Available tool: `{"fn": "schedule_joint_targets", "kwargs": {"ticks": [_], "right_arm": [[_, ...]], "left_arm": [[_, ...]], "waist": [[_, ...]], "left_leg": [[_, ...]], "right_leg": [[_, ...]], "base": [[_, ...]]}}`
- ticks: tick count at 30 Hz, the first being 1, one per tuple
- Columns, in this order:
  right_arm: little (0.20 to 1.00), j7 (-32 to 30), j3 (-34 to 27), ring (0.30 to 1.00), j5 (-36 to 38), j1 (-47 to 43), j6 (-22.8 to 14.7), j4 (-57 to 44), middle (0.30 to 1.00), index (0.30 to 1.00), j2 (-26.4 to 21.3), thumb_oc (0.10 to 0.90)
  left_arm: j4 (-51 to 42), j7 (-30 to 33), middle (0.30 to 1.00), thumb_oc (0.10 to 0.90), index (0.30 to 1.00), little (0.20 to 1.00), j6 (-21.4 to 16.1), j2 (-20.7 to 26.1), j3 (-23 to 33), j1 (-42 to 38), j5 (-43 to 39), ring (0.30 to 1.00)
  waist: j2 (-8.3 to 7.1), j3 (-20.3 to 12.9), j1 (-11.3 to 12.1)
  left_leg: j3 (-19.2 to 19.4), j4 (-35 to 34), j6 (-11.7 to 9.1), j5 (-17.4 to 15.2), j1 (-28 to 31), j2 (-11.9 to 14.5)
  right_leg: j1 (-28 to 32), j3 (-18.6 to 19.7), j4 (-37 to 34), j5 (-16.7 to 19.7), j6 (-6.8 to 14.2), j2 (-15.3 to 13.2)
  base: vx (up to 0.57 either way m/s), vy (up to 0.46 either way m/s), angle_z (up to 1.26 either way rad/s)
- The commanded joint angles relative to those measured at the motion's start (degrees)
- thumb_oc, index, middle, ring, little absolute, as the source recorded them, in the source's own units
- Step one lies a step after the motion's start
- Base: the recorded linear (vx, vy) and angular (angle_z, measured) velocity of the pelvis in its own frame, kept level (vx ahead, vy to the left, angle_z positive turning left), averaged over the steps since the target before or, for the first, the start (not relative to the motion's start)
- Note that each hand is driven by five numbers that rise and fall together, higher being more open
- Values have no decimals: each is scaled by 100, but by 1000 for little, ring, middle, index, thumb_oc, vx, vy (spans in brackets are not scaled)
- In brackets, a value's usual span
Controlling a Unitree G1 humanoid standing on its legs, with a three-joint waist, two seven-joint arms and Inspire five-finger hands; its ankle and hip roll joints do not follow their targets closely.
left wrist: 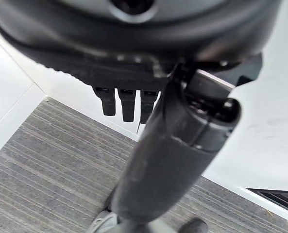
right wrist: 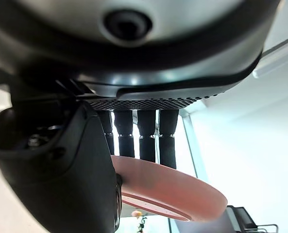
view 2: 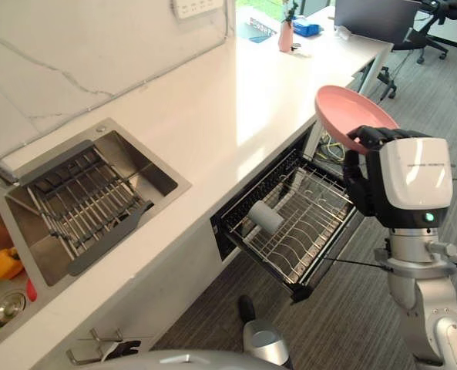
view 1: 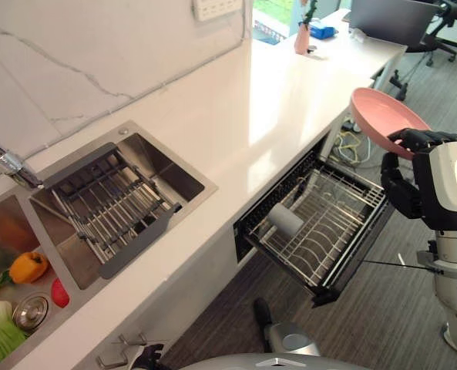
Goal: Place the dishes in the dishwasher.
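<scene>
Above open dishwasher rack [view 1: 320, 223], right hand [view 1: 401, 173] grips pink plate [view 1: 382, 119].

Pink plate [view 2: 350, 114] beside a white counter [view 1: 236, 116].
Orange pepper [view 1: 28, 267] in the steel sink [view 1: 28, 223]; striped grey carpet [view 1: 390, 308] below.

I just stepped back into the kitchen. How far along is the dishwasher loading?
Done: a grey cup already lies in the pulled-out dishwasher rack. In hand: the right hand grips a pink plate by its rim, held above the rack's far side. Left: the plate is not yet slotted into the rack. The left hand hangs by the cabinet front, holding nothing.
</scene>
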Motion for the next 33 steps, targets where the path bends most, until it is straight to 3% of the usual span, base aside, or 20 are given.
{"fn": "schedule_joint_targets", "kwargs": {"ticks": [1,7,8,13,14,18,27,28,29,33], "right_arm": [[300,-111,251,300,263,-528,-177,-83,300,300,-121,400],[300,-80,358,300,230,-513,-165,55,300,300,-137,400],[300,53,916,300,-46,-508,-46,826,300,300,-253,400],[300,27,953,300,-50,-553,-52,867,300,300,-258,400],[300,185,1665,300,-226,-804,160,1950,300,300,-340,400],[300,141,2308,300,-152,-1437,245,2919,300,300,-336,400],[312,294,2793,312,138,-1927,333,4034,312,312,-324,408],[531,283,2767,531,198,-1926,329,4049,531,531,-307,554],[900,277,2705,900,281,-1905,326,4049,900,900,-287,800],[900,232,2399,900,502,-1784,342,3818,900,900,-275,800]], "left_arm": [[-81,51,900,800,900,900,-417,167,-170,-631,91,900],[-111,44,900,800,900,900,-412,174,-206,-659,102,900],[-182,23,900,800,900,900,-407,179,-419,-780,195,900],[-181,22,900,800,900,900,-407,183,-399,-784,195,900],[-58,85,900,800,900,900,-329,210,-596,-940,297,900],[38,154,900,800,900,900,-298,220,-594,-1060,292,900],[27,105,900,800,900,900,-306,148,-766,-1194,171,900],[22,105,900,800,900,900,-315,141,-781,-1209,153,900],[21,108,900,800,900,900,-311,130,-793,-1222,140,900],[-27,98,900,800,900,900,-303,130,-771,-1219,102,900]], "waist": [[-255,-111,75],[-272,-78,109],[-327,212,347],[-334,209,315],[-327,570,688],[-335,824,781],[-227,909,898],[-221,902,899],[-216,882,905],[-198,789,888]], "left_leg": [[-307,186,-111,-35,-195,-48],[-303,189,-118,-20,-238,-50],[-480,278,-164,24,-406,-19],[-496,289,-164,27,-427,-19],[-711,455,-219,56,-632,18],[-848,638,-277,107,-805,60],[-1085,752,-374,199,-961,127],[-1104,759,-384,211,-976,130],[-1121,755,-389,216,-988,130],[-1154,728,-409,238,-967,150]], "right_leg": [[188,355,459,-621,589,-612],[149,344,463,-602,590,-623],[142,115,495,-609,556,-685],[135,100,491,-605,554,-689],[136,-153,581,-654,498,-750],[120,-383,662,-654,454,-804],[205,-725,739,-775,386,-843],[218,-761,735,-777,378,-842],[233,-792,714,-780,375,-838],[311,-870,642,-810,361,-817]], "base": [[-137,38,13],[-55,-5,-16],[-165,-63,4],[-75,-32,36],[-256,-121,17],[-132,-74,21],[-25,-38,29],[1,-47,8],[12,-36,11],[31,-24,13]]}}
